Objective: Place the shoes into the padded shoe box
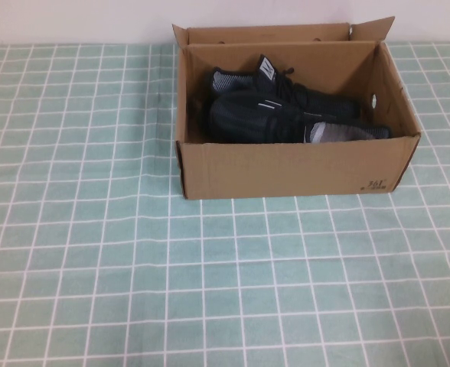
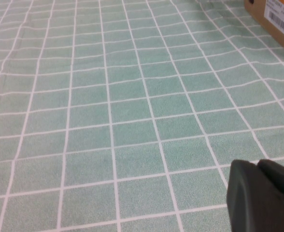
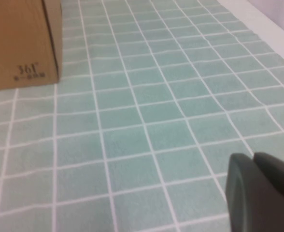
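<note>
Both shoes point(image 1: 286, 111) lay inside the padded shoe box point(image 1: 286, 170), side by side, toes pointing opposite ways, white dash marks showing on the near one. Box sat open at the far middle of the counter point(image 1: 95, 252), flaps up, small black print at its near right corner. Green checked cloth point(image 1: 233, 298) covered the counter.

Left end effector point(image 2: 259, 195) hung low over bare cloth, well apart from the box, fingers closed together, nothing held; only a box corner with a label showed far off in its wrist view. Right end effector point(image 3: 258, 193) likewise closed and empty over cloth, box's printed corner well away from it. Neither arm showed in the high view.
</note>
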Action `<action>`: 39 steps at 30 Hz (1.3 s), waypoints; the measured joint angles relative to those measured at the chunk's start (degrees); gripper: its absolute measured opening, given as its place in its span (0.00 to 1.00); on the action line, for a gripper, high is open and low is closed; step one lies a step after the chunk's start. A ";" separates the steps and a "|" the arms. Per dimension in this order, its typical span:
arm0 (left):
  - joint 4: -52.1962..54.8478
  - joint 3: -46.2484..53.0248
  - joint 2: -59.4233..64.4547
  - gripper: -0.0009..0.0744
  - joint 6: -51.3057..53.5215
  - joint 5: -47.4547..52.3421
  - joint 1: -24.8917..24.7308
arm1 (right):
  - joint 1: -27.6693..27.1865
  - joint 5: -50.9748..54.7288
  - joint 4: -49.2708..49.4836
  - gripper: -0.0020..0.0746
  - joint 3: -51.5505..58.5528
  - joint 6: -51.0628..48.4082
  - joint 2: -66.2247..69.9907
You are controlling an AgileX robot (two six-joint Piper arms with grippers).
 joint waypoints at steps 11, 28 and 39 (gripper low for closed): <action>0.00 0.00 0.00 0.01 0.00 0.00 0.00 | 0.00 -0.11 0.38 0.02 0.00 -1.08 0.00; 0.24 0.00 0.00 0.01 0.00 0.00 0.00 | 0.00 -0.11 0.38 0.02 0.00 -0.91 0.00; 0.45 0.00 0.00 0.01 0.00 0.00 0.00 | 0.00 -0.11 0.38 0.02 0.00 -0.91 0.00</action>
